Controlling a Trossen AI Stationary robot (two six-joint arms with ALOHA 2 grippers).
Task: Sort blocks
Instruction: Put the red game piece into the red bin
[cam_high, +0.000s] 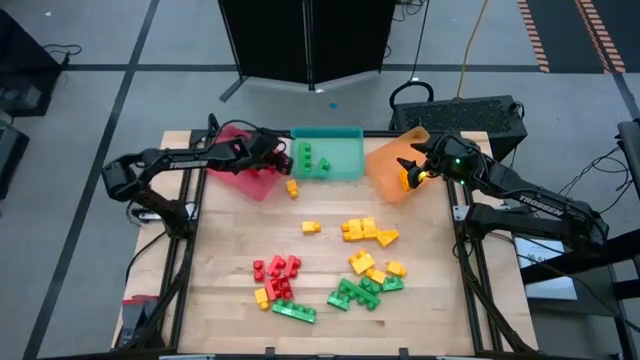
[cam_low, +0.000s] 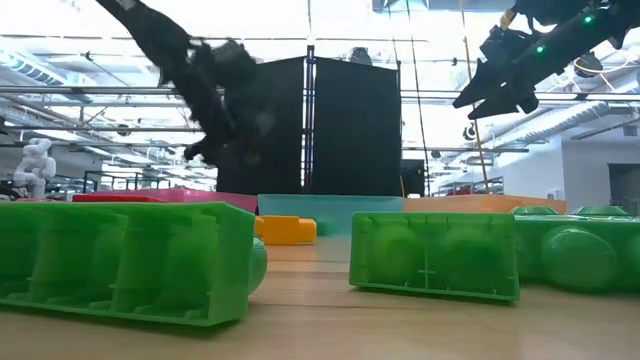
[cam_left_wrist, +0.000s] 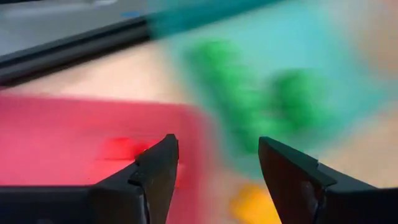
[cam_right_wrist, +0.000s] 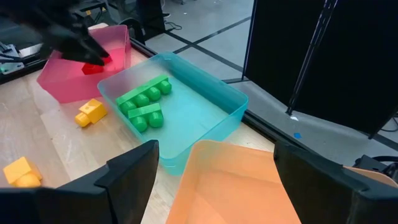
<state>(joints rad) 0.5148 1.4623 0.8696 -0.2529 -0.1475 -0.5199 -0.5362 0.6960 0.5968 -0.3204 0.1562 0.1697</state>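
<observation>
Left tool (cam_high: 268, 150) partly open, empty, over red tray (cam_high: 240, 172). Right tool (cam_high: 417, 163) open, empty, above orange tray (cam_high: 385, 165). Most blocks (cam_high: 350, 262) scattered on counter (cam_high: 230, 235); two green in teal tray (cam_high: 345, 155).

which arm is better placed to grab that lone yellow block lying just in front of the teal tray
Left. The left end effector hangs open over the red tray's edge, close to the yellow block. The right end effector, also open, is over the orange tray, farther away.
</observation>
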